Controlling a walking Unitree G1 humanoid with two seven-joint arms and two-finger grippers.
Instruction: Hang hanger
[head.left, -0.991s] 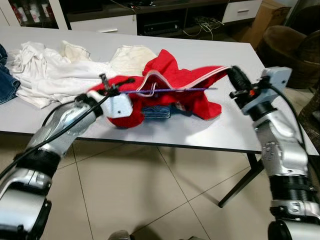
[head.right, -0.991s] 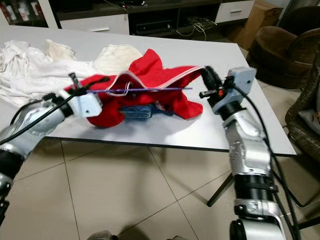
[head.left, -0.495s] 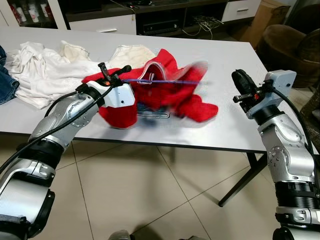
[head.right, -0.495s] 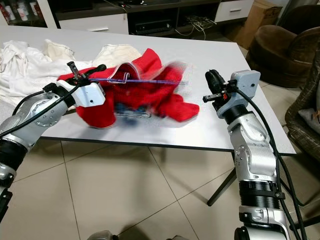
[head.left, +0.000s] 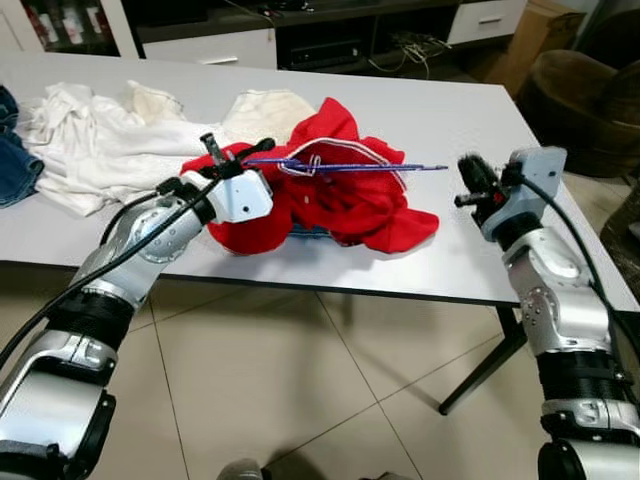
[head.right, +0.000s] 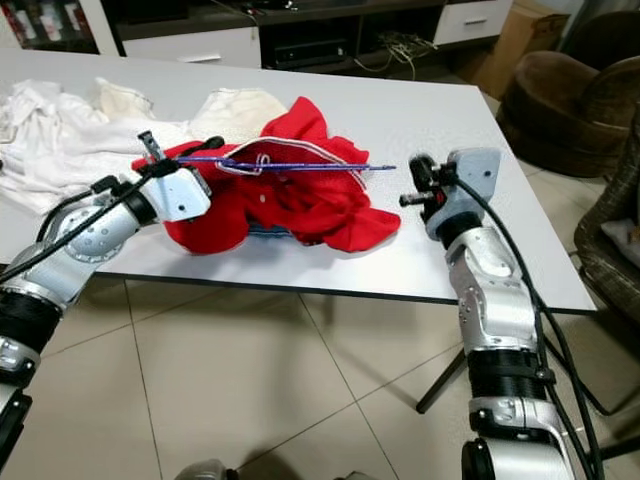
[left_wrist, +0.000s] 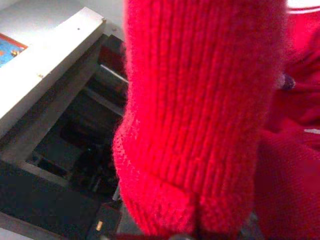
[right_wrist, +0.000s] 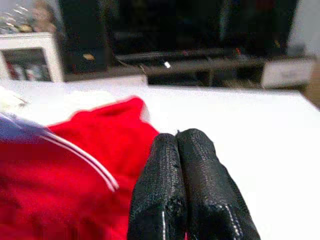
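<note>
Here the left gripper (head.left: 236, 160) is raised over the tabletop (head.left: 470, 110), holding one end of a thin purple hanger (head.left: 345, 167); its fingers are wrapped in red knit, so whether they are clamped or merely hooked cannot be told. The hanger is a slim wire-like bar, lying level, threaded through the white-trimmed neck of a red sweater (head.left: 350, 205) that droops from it onto the tabletop. Its free tip juts out toward the right gripper (head.left: 470, 180), which sits near it but apart, fingers (right_wrist: 200, 195) pressed together on nothing. The hanger's hook is hard to make out among the folds. White clothes (head.left: 100, 140) lie behind the left arm.
</note>
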